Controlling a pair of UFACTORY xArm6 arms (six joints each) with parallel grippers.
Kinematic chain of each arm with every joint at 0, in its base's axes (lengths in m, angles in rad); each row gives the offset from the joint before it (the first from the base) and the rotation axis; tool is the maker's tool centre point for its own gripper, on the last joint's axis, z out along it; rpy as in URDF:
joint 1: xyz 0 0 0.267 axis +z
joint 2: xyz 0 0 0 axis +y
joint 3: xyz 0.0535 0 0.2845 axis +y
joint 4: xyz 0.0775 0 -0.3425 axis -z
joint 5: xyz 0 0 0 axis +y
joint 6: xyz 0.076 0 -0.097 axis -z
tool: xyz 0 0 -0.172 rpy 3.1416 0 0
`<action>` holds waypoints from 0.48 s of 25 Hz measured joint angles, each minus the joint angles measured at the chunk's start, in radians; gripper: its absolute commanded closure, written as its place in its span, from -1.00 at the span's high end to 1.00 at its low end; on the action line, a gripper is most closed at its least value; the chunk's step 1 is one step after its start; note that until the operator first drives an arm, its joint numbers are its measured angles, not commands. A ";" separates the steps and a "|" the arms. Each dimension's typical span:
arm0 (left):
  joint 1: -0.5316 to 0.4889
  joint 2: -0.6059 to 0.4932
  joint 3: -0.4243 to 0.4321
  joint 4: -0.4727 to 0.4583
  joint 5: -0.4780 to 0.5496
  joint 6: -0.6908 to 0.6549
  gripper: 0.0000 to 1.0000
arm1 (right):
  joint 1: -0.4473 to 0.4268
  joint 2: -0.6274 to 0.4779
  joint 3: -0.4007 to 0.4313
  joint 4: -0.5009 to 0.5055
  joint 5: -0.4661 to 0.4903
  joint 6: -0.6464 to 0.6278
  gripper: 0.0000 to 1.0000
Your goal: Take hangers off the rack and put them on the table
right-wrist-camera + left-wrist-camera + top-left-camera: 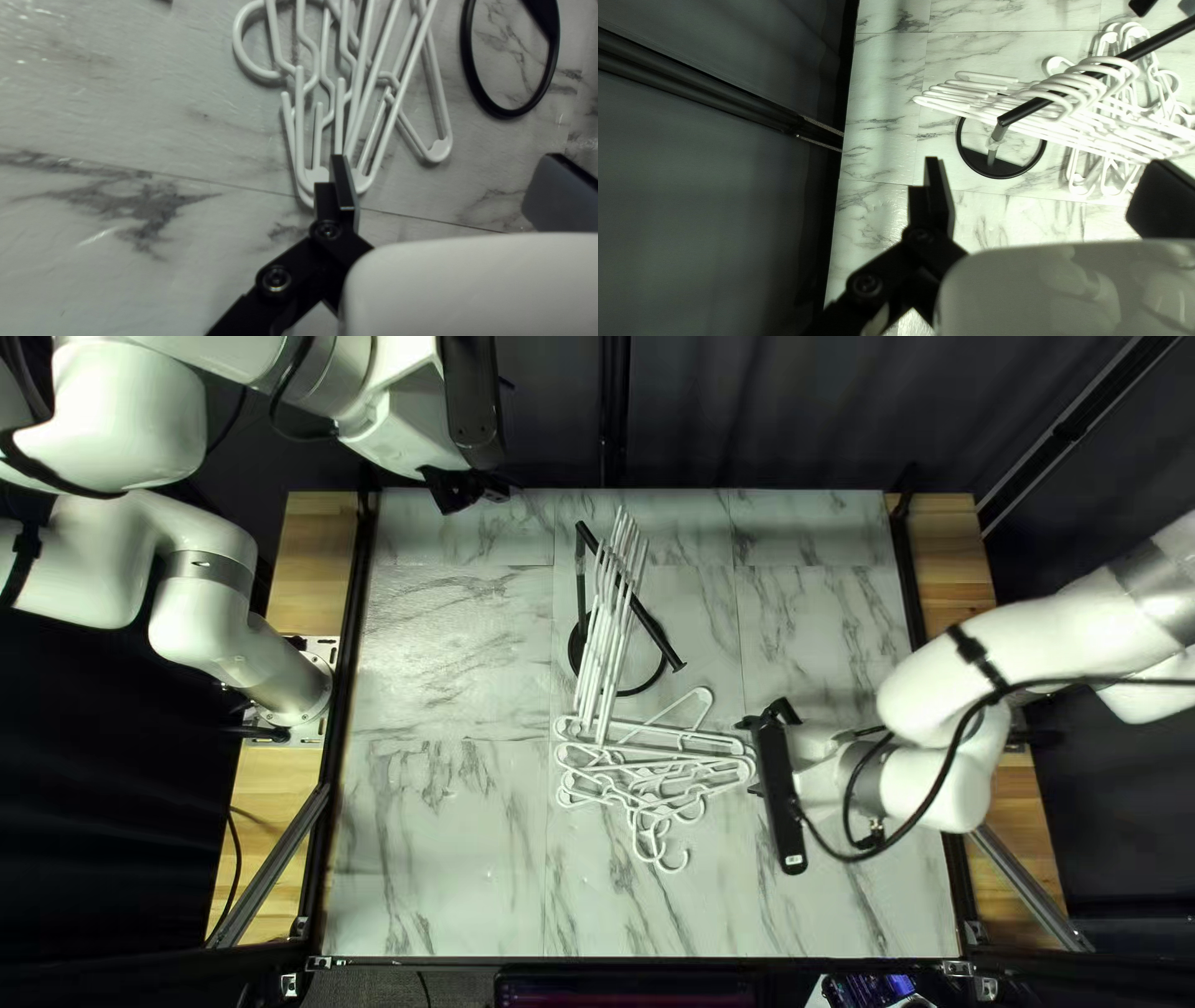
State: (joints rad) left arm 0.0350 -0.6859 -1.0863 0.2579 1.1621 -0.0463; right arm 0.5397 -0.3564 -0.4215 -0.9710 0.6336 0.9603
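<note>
Hung hangers [606,635] on rack [660,637], loose pile [679,772] on table [436,859], nothing pinched.
Hooks loop over the bar, so I figure each piece needs a lift before it slides off. My left gripper [1046,163], fingers spread, sits upper left in the top left view, probably parked high to leave the right arm room; its own camera has the hung hangers ahead of the fingers, well out of the gap. My right gripper [446,158], also spread, is right of centre in the top left view, likely there to set down or square up the pile. The pile's near ends lie by one fingertip; can't tell if they touch. The hung ones are upper centre, between my two grippers.
</note>
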 measured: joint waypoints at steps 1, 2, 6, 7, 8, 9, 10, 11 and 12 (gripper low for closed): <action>0.000 0.000 0.000 0.000 0.000 0.000 1.00 | -0.001 -0.029 0.015 0.015 -0.002 -0.013 1.00; 0.000 0.000 0.000 0.000 0.000 0.000 1.00 | -0.002 -0.049 0.026 0.026 -0.003 -0.024 1.00; 0.000 0.000 0.000 0.000 0.000 0.000 1.00 | -0.003 -0.059 0.031 0.034 -0.004 -0.031 1.00; 0.000 0.000 0.000 0.000 0.000 0.000 1.00 | -0.003 -0.059 0.031 0.034 -0.005 -0.031 1.00; 0.000 0.000 0.000 0.000 0.000 0.000 1.00 | -0.003 -0.059 0.031 0.034 -0.005 -0.031 1.00; 0.000 0.000 0.000 0.000 0.000 0.000 1.00 | -0.003 -0.059 0.031 0.034 -0.005 -0.031 1.00; 0.000 0.000 0.000 0.000 0.000 0.000 1.00 | -0.002 -0.062 0.032 0.037 -0.003 -0.035 1.00; 0.000 0.000 0.000 0.000 0.000 0.000 1.00 | -0.002 -0.071 0.034 0.046 0.002 -0.049 1.00; 0.000 0.000 0.000 0.000 0.000 0.000 1.00 | -0.004 -0.089 0.037 0.065 0.010 -0.080 1.00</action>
State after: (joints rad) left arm 0.0350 -0.6859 -1.0863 0.2579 1.1621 -0.0463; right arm 0.5361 -0.4452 -0.3849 -0.9060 0.6432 0.8807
